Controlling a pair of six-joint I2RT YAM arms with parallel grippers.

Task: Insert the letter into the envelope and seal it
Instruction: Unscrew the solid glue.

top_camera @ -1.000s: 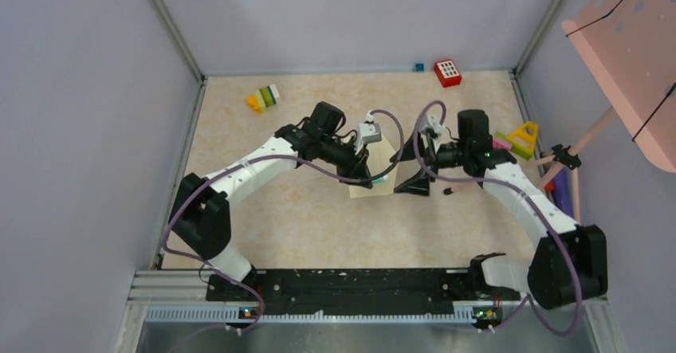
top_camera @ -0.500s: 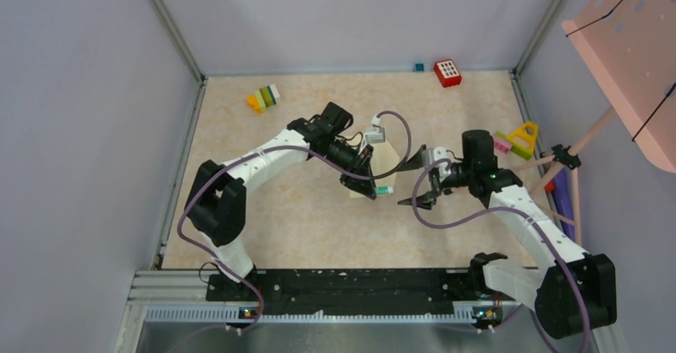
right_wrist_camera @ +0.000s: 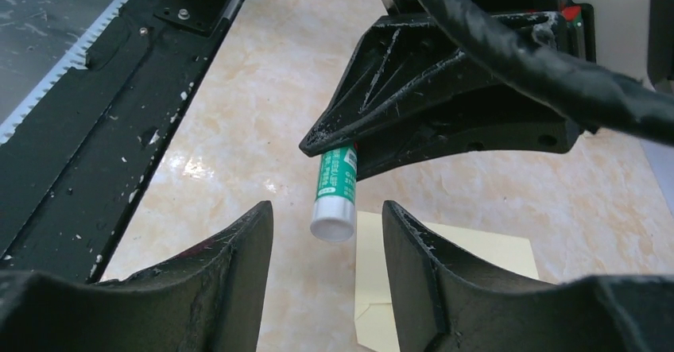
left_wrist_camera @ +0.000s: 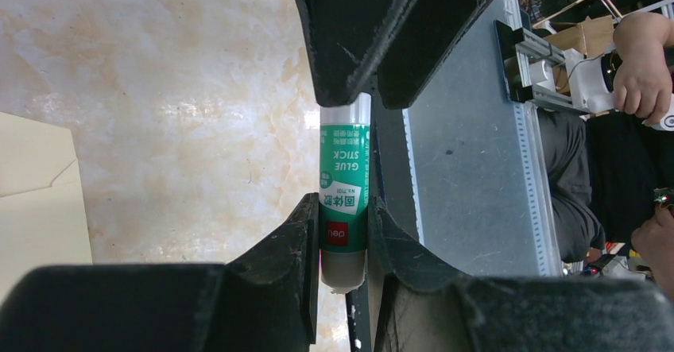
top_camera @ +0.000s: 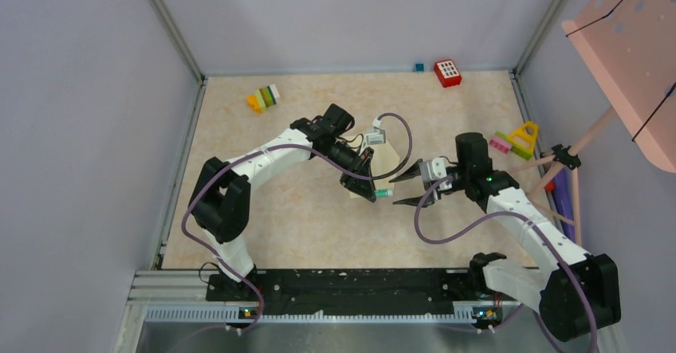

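The cream envelope (top_camera: 388, 160) lies flat on the marbled table; its corner also shows in the left wrist view (left_wrist_camera: 36, 201) and the right wrist view (right_wrist_camera: 457, 261). My left gripper (top_camera: 371, 189) (left_wrist_camera: 344, 203) is shut on a green glue stick (top_camera: 383, 193) (left_wrist_camera: 344, 173), holding it above the table beside the envelope. My right gripper (top_camera: 399, 190) (right_wrist_camera: 327, 261) faces it, open, with its jaws on either side of the stick's white end (right_wrist_camera: 332, 226) and a gap on both sides. The letter is out of view.
Stacked colourful bricks (top_camera: 264, 98) lie at the far left, and a red block (top_camera: 447, 72) at the far wall. A yellow triangle piece (top_camera: 524, 136) sits at the right edge near a pink perforated stand (top_camera: 630, 50). A black rail (top_camera: 343, 285) runs along the near edge.
My right gripper has swung away from the envelope's right side toward the glue stick's end, and its jaws have narrowed. The left gripper has shifted slightly, still holding the stick.
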